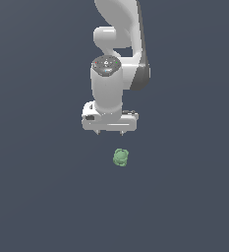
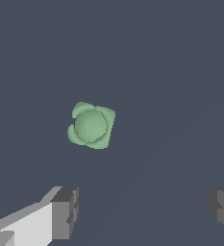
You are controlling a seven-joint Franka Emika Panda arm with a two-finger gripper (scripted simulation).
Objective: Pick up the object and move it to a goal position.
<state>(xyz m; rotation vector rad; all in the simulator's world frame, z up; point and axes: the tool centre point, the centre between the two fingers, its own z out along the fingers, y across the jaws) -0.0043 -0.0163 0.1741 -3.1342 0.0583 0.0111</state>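
I've got the tool (image 1: 109, 132) spread wide, holding nothing, near the object (image 1: 120, 157) (untouched on the counter (image 1: 37, 197)); grasp and move remain.

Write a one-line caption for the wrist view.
Open gripper above the pale-green lumpy object, not yet grasped.

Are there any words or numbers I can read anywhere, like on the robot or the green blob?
None. No words, numbers or signs can be read in either view.
The arm is plain white and grey; a small speckled patch on its top joint is too blurred to read.
The green blob has only bumps, no writing.
The gripper and its fingers are bare.
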